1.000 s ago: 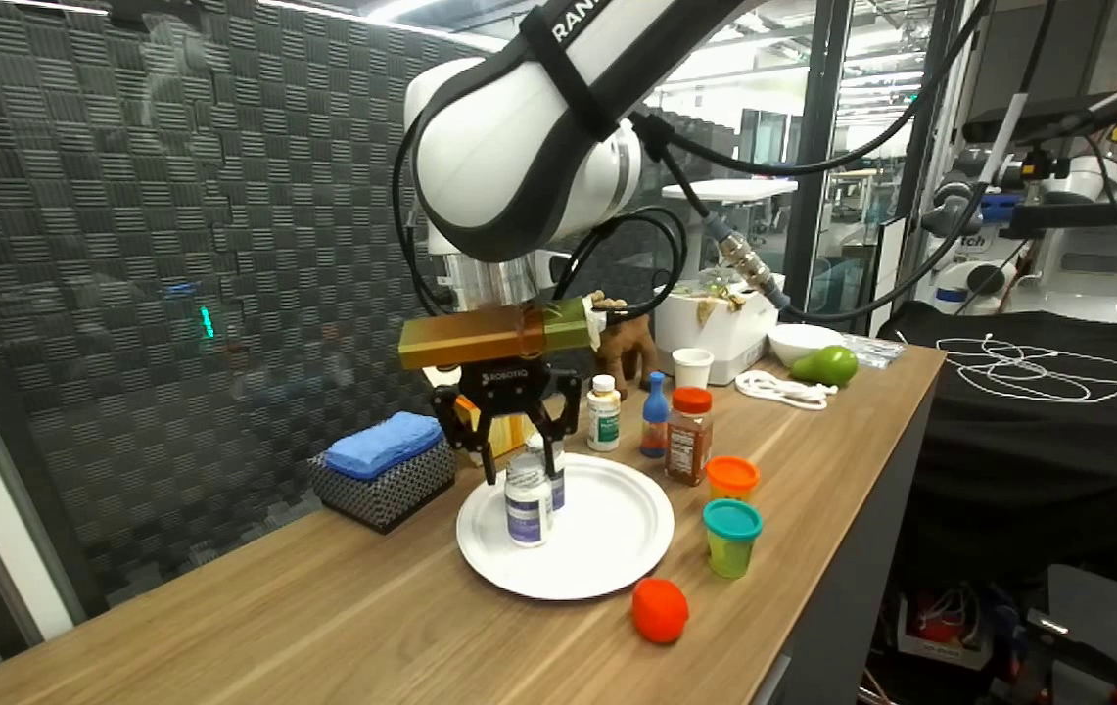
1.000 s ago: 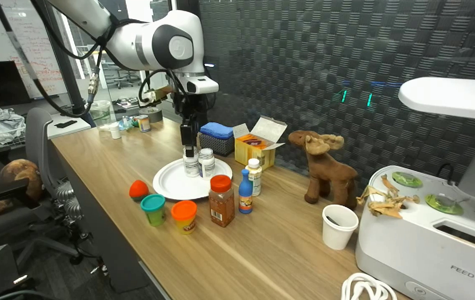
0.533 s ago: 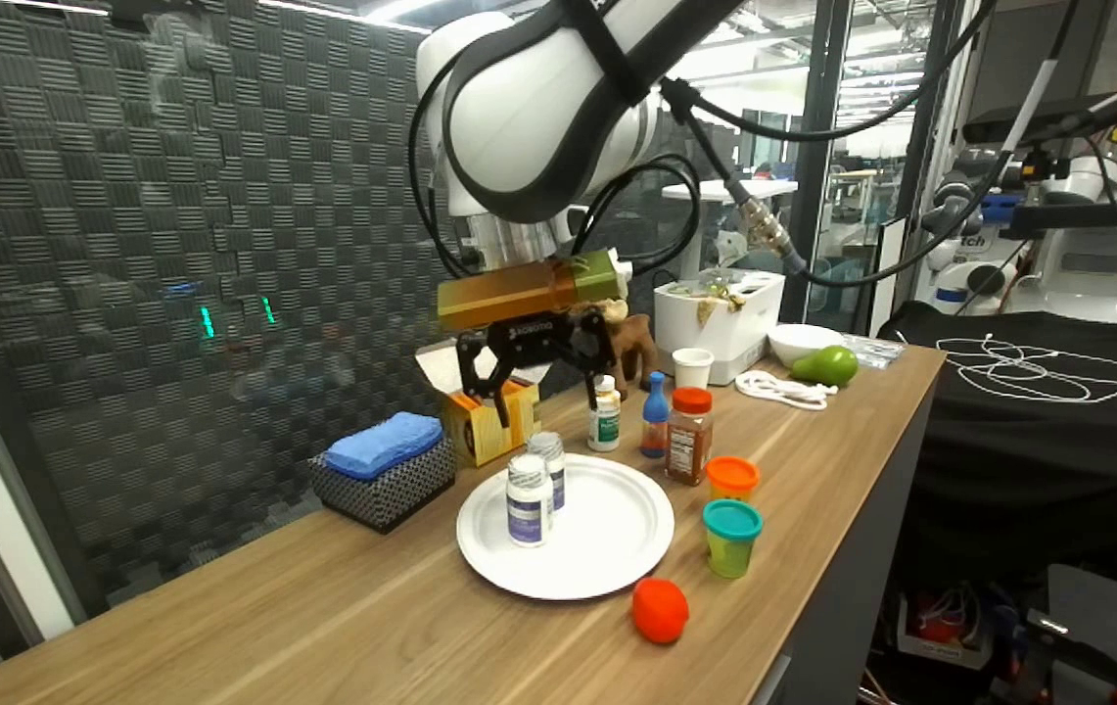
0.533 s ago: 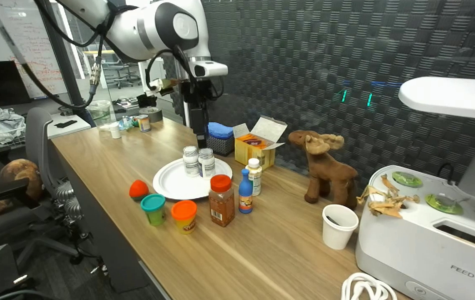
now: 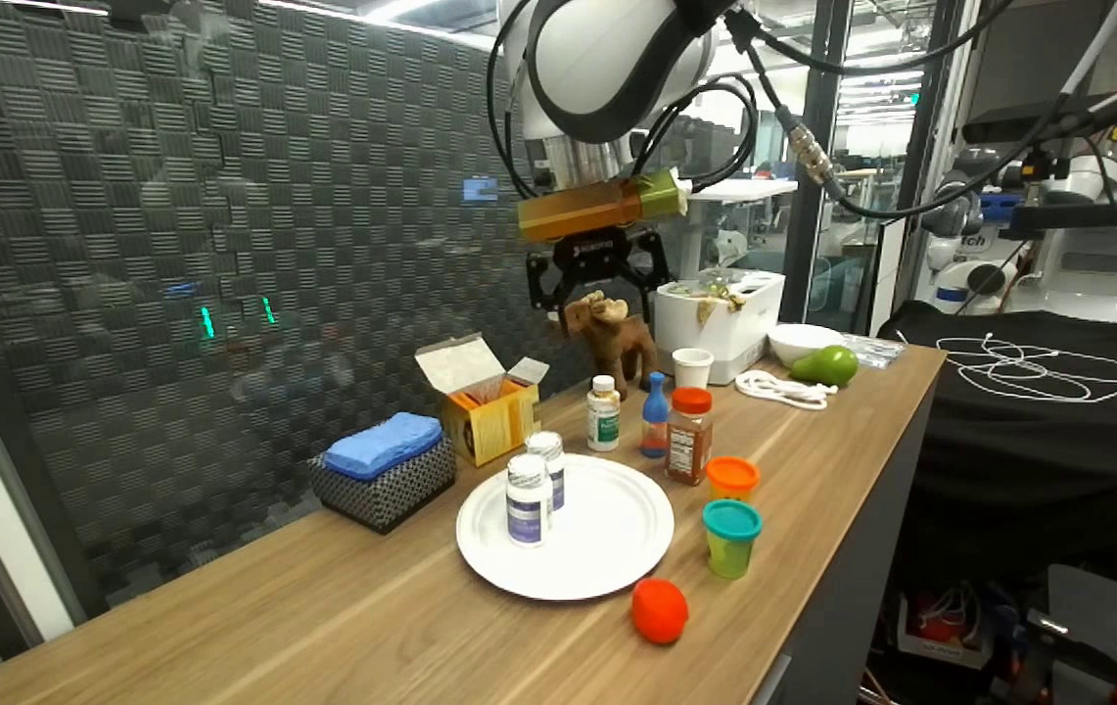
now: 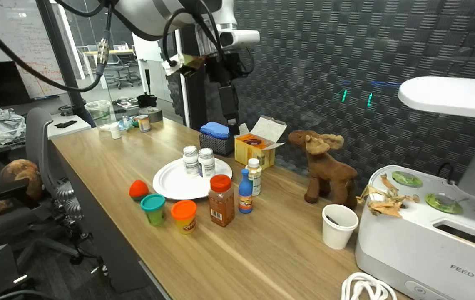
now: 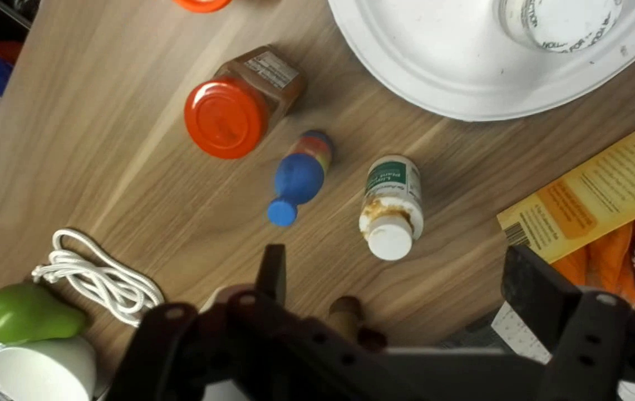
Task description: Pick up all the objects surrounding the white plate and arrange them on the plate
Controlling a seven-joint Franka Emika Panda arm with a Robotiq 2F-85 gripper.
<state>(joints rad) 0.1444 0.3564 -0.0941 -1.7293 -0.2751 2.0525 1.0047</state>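
The white plate [image 5: 607, 548] lies on the wooden counter. Two white bottles [image 5: 527, 519] with dark blue labels stand upright on its back-left part. Around it stand a red-capped brownish jar [image 5: 689, 446], an orange-lidded cup [image 5: 732, 475], a teal-lidded cup [image 5: 731, 539] and an orange-red ball [image 5: 660, 611]. A blue bottle [image 7: 299, 178] and a green-labelled white bottle [image 7: 389, 195] stand near the jar. My gripper [image 7: 395, 259] is open and empty, high above the counter. In the wrist view the green-labelled bottle's cap shows between the fingertips, well below them. In an exterior view the gripper [image 6: 234, 128] hangs over the green-labelled bottle.
The open yellow carton [image 6: 256, 154] and a dark box with blue cloth [image 6: 216, 139] stand along the back wall. A brown moose figure [image 6: 329, 171], a white paper cup [image 6: 339, 227] and a white planter [image 6: 420, 250] stand farther along. White cord [image 5: 785, 389] lies near a green pear [image 5: 827, 365].
My open gripper has risen away from the two bottles, which stay standing on the plate. It has moved over toward the carton, moose and green-labelled bottle. The objects have not moved.
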